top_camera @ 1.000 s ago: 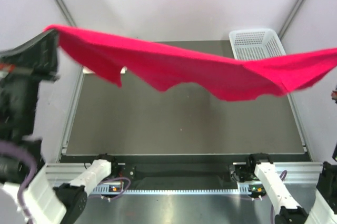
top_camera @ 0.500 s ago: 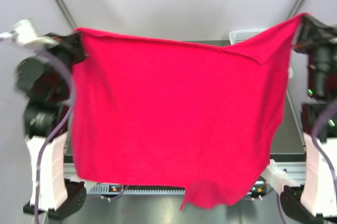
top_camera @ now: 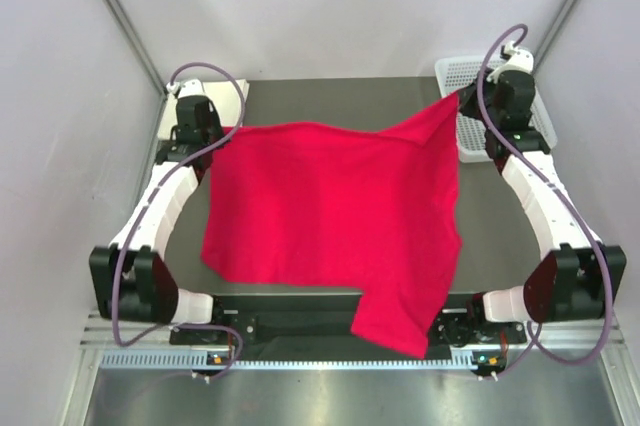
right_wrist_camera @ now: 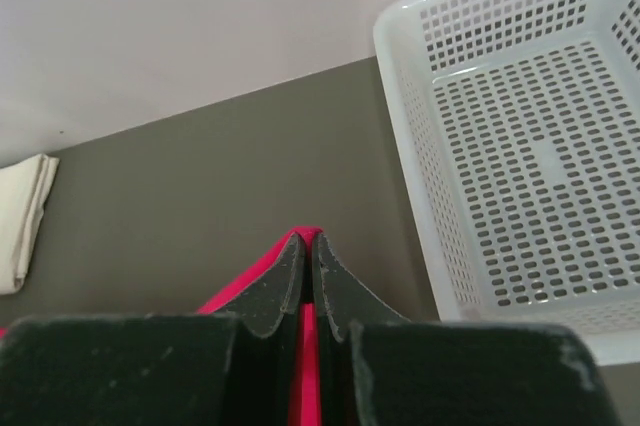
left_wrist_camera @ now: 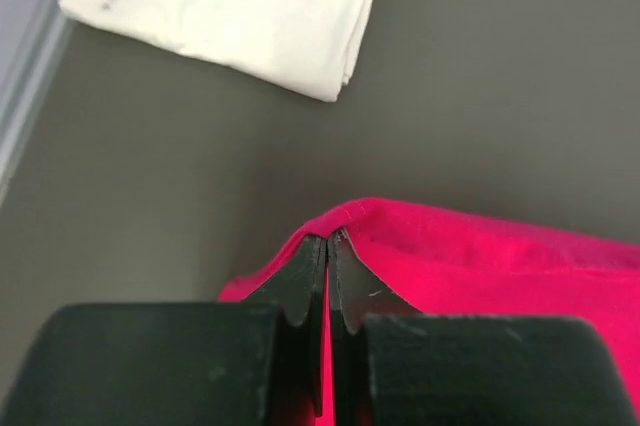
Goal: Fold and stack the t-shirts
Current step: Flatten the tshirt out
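- Dark worktop (top_camera: 340, 101), pale walls; folded cream shirt (left_wrist_camera: 230, 6) parked far left, basket (right_wrist_camera: 520, 146) far right.
- By its far corners the red shirt (top_camera: 330, 206) is stretched, likely so it lands flat for folding.
- One corner each is pinched by the left hand (left_wrist_camera: 328, 238) and the right hand (right_wrist_camera: 303, 238).

Matt cloth t-shirt (top_camera: 330, 206), plastic basket (right_wrist_camera: 520, 146)

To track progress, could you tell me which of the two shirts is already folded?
The cream shirt, folded flat at the far left corner; the red shirt is spread open.
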You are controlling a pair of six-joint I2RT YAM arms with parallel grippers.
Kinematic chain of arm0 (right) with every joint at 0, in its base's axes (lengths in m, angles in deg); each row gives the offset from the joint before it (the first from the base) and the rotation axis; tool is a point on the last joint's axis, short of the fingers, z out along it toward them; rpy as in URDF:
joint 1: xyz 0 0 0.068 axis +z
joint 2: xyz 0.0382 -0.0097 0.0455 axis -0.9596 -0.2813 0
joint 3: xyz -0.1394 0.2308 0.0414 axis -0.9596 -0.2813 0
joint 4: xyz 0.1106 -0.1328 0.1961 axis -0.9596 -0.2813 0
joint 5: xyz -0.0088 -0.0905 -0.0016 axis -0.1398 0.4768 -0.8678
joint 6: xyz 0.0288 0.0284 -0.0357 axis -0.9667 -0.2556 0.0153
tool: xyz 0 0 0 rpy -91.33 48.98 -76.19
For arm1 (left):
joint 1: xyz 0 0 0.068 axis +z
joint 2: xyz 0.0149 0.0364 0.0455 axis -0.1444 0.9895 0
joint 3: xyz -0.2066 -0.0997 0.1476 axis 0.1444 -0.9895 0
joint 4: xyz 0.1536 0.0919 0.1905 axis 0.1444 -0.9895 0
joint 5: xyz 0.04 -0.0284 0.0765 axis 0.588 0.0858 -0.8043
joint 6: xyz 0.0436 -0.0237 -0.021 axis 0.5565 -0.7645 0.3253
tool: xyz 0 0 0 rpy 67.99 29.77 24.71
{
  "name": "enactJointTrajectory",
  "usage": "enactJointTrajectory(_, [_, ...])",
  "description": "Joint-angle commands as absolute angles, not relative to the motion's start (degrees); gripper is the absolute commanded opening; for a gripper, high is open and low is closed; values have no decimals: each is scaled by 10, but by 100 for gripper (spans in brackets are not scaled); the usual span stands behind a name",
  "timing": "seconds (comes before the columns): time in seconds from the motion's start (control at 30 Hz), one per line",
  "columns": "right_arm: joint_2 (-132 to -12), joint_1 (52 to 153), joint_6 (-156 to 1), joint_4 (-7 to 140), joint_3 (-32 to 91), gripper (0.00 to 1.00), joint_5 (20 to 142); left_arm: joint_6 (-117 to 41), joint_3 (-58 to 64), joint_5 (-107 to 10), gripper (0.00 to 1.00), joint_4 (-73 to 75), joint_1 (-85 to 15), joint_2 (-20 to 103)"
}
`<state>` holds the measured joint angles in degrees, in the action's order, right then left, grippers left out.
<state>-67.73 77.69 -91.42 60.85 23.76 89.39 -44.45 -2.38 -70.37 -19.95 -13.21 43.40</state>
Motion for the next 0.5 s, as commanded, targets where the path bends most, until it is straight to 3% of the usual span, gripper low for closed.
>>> enactJointTrajectory(0.0, [-703,783,-922,705,248,0,887,-444,-23,-671,0,-64,-98,483])
enactJointTrajectory(0.27, [-737,794,-917,657,251,0,889,-465,26,-554,0,-62,-60,597])
enactJointTrajectory(0.47, [-700,798,-923,597,220,0,893,-484,41,-556,0,-114,-50,624])
